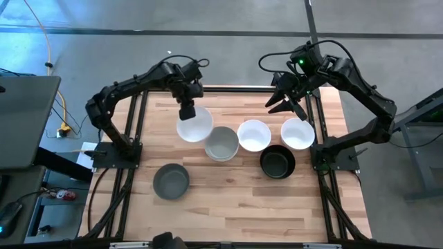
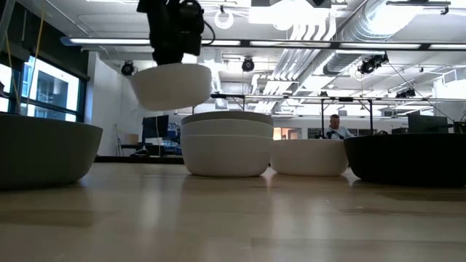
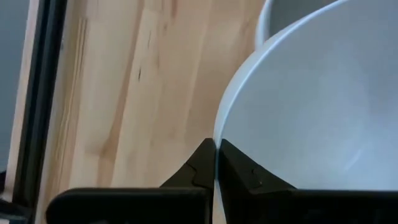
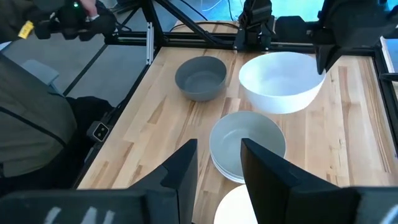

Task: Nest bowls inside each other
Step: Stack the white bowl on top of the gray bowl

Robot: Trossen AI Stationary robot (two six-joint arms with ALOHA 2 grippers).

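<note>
Carrying step: left gripper [image 3: 214, 163] clamped on white bowl [image 1: 194, 124] rim, lifted beside stack [image 1: 222, 143]. Next: centre over stack, lower. Right gripper [image 1: 285, 105] fingers apart, idle.

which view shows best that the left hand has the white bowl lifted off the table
The low view: the white bowl hangs clear above the tabletop, pinched by the left hand. The high view shows the grip but not height; the left wrist view only its rim; the right wrist view shows it from afar.
</note>
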